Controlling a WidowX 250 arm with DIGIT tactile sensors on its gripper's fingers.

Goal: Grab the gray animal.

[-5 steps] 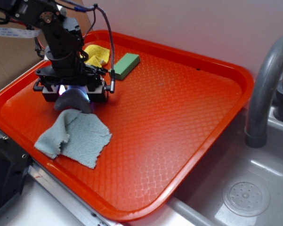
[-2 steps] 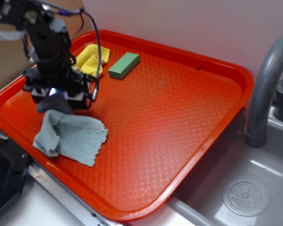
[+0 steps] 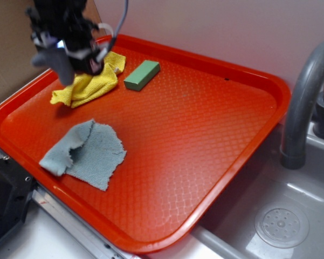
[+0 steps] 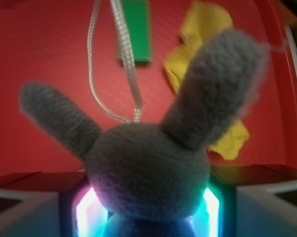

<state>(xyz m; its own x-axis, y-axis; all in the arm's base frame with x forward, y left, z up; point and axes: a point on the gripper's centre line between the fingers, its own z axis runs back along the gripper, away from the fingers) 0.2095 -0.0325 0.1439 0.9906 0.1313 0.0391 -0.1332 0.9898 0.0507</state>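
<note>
My arm was raised above the far-left corner of the red tray [image 3: 215, 108], blurred in the exterior view, with my gripper [image 3: 64, 51] pointing down. My gripper was pinching the gray animal [image 4: 148, 163], whose round head filled the wrist view between the lit pads, ears up and white string loop hanging free. It hung clear of the tray, above the yellow cloth [image 3: 86, 86]. The green block [image 3: 142, 74] lay just beside that cloth. The blue-gray cloth [image 3: 86, 154] sat near the tray's front-left edge. A gray faucet [image 3: 304, 97] and sink basin [image 3: 280, 224] stood right of the tray.
</note>
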